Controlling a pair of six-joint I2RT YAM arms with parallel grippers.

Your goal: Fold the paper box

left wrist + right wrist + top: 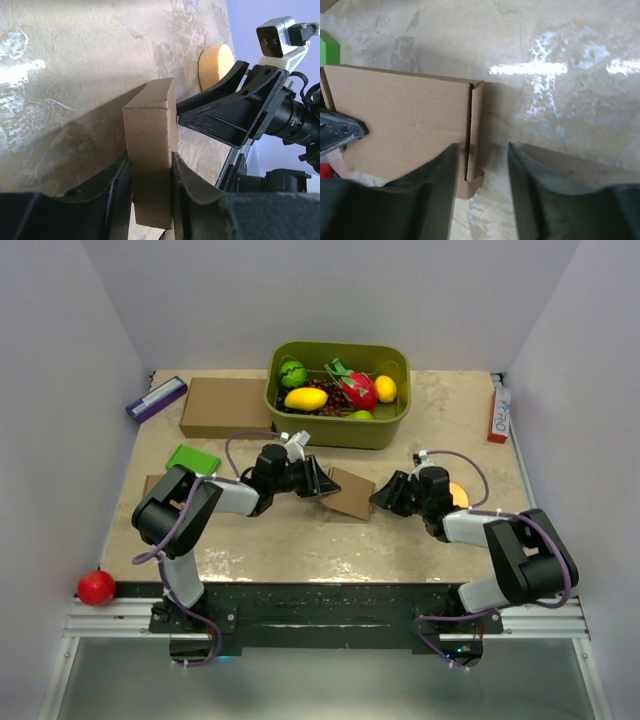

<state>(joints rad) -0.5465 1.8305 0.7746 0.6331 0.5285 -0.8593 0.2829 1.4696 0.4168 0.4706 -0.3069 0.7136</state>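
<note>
Left of the paper box, which sits mid-counter, lie a green block and, farther back, a big brown carton. The left pincer is clamped on the box. A fruit bin stands behind it. Right of it, the right pincer stands apart (the box's edge between its fingers), with an orange sponge beyond.

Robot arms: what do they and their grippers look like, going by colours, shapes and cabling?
Both the left arm and right arm have bulky black joints joined by pale grey links, with a purple cable looping along each. The left gripper and right gripper carry black, wedge-shaped fingers with curved inner faces. A silver-white camera block sits on the right wrist.
</note>
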